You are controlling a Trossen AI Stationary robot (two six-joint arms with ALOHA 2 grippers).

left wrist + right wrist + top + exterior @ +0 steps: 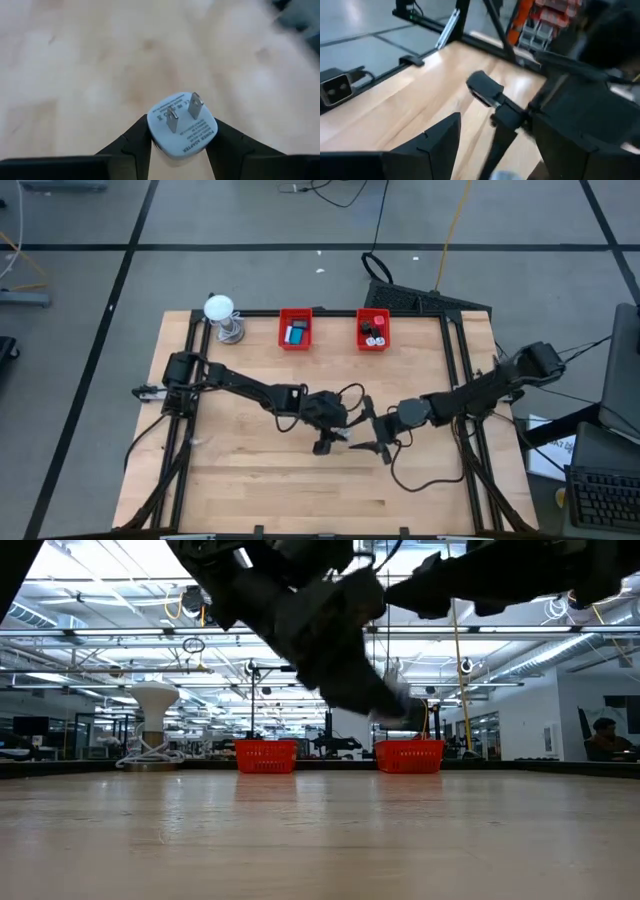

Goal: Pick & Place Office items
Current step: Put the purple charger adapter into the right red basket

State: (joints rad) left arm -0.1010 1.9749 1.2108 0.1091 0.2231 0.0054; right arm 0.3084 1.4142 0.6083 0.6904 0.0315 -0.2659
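My left gripper (181, 131) is shut on a white power adapter (182, 125) with two metal prongs, over the middle of the table (250, 480). In the high view that gripper (335, 436) faces my right gripper (372, 435), which stands open close to its right with nothing between its fingers (500, 125). The right wrist view shows the left arm's dark gripper (487, 92) just ahead. Small office items lie in two red bins (295, 330) (373, 330) at the far edge. My left gripper pinches the adapter's two opposite sides (154, 134) between its two fingers (132, 145). The fingers slant down toward the table. The pronged face (180, 112) is turned up toward the wrist camera. The adapter (398, 702) hangs clear of the tabletop.
A white ball on a metal stand (222, 315) stands at the far left corner. Black frame rails (185, 430) run along the table's left and right sides. Bare wood (300, 490) lies between the grippers and the near edge.
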